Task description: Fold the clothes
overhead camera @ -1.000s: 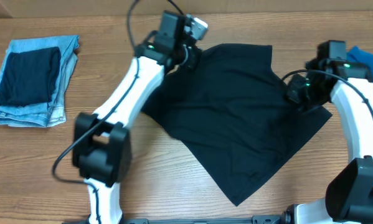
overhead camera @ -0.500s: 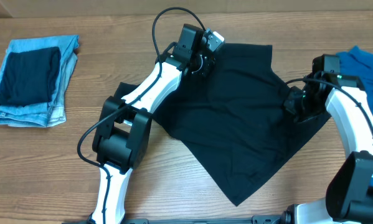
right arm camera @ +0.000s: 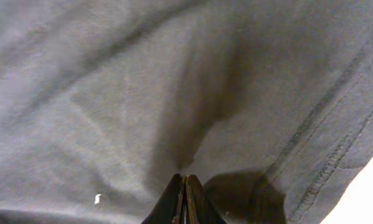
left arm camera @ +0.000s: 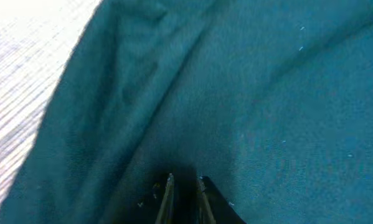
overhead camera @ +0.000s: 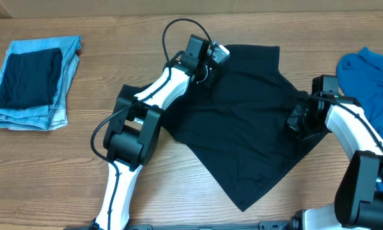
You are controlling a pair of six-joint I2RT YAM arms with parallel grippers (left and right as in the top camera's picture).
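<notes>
The black T-shirt (overhead camera: 242, 128) lies spread, skewed like a diamond, across the middle of the tabletop (overhead camera: 63, 172) toward its right edge; black on black, its neck and sleeves cannot be made out from overhead, and its far left part is covered by the left arm (overhead camera: 159, 96). The blue garment (overhead camera: 370, 80) is cut off by the right edge of the overhead view. The folded light-blue jeans (overhead camera: 66, 76), near the far left corner, are partly hidden under a dark folded cloth (overhead camera: 28, 80). From overhead, neither gripper's fingertips can be seen.

In the left wrist view the left gripper (left arm camera: 185, 182) has its fingers drawn nearly together on a ridge of the shirt (tinted teal by this camera), near the cloth's far left border. In the right wrist view the right gripper (right arm camera: 184, 179) is pressed tight on a pucker of cloth, with a stitched hem beside it; it sits at the shirt's right corner.

Compared with a second ago, the left arm has swung rightward and its gripper has moved further onto the shirt; the right gripper has drawn inward and nearer, uncovering more of the blue garment; the jeans have not shifted.
</notes>
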